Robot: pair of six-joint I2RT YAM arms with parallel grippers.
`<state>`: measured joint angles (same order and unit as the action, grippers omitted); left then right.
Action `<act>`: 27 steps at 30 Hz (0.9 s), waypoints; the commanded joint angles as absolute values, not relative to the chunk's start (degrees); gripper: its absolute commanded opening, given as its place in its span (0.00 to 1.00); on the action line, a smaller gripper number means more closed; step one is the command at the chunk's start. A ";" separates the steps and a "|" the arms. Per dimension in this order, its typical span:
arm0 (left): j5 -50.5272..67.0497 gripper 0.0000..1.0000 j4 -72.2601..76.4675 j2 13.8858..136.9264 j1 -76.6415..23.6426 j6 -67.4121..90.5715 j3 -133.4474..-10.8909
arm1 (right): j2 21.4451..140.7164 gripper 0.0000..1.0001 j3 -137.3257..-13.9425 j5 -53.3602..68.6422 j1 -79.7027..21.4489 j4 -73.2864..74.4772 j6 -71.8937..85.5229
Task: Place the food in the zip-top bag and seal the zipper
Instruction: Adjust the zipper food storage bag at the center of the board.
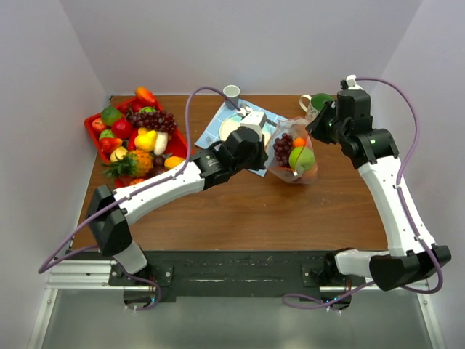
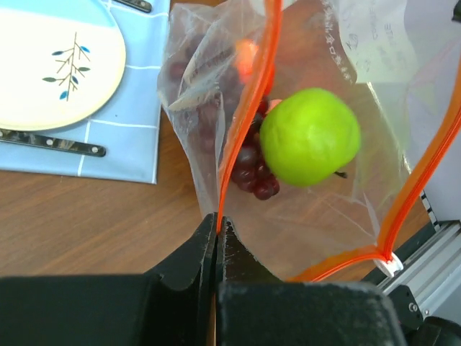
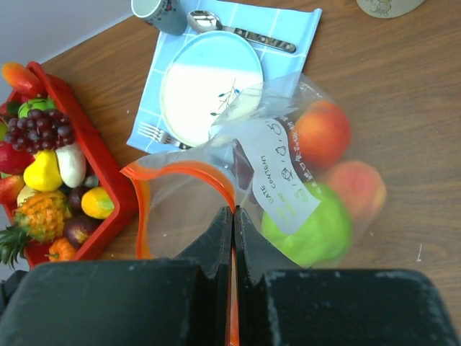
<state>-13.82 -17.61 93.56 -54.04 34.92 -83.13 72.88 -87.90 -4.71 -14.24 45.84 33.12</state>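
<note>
Left gripper (image 2: 217,225): clenched on the zipper (image 2: 248,122), with the orange-red strip running straight in between its shut fingers.
Right gripper (image 3: 233,216): clamped on another stretch of the same strip, where the loop bends toward it.
Zip-top bag (image 1: 287,173): strung between the two grippers, just right of the plate (image 3: 209,90) and blue napkin (image 3: 299,29). Its mouth gapes in a wide loop and is not yet sealed.
Food: a green apple (image 2: 310,137), grapes (image 2: 252,176) and a peach (image 3: 322,133) sit inside the bag. More fruit waits in the red tray (image 3: 119,191) at the far left of the surface (image 1: 240,211).
Risk: the slick, thin strip could slip from either pinch if the arms pull apart too hard. The lips could also meet crooked and leave a gap, or a tilt of the open mouth could let the apple roll out.
</note>
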 commanded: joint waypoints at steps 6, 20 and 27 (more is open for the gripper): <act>-8.53 0.00 -12.04 96.68 -53.79 36.65 -81.83 | 75.06 0.00 -75.77 -0.79 -14.06 37.44 33.58; -10.62 0.00 -4.31 90.62 -53.18 40.60 -71.91 | 68.65 0.00 -83.60 -1.15 -13.97 44.22 30.49; -10.11 0.03 1.38 90.26 -51.50 40.34 -62.95 | 70.57 0.00 -72.18 5.71 -13.97 34.99 33.31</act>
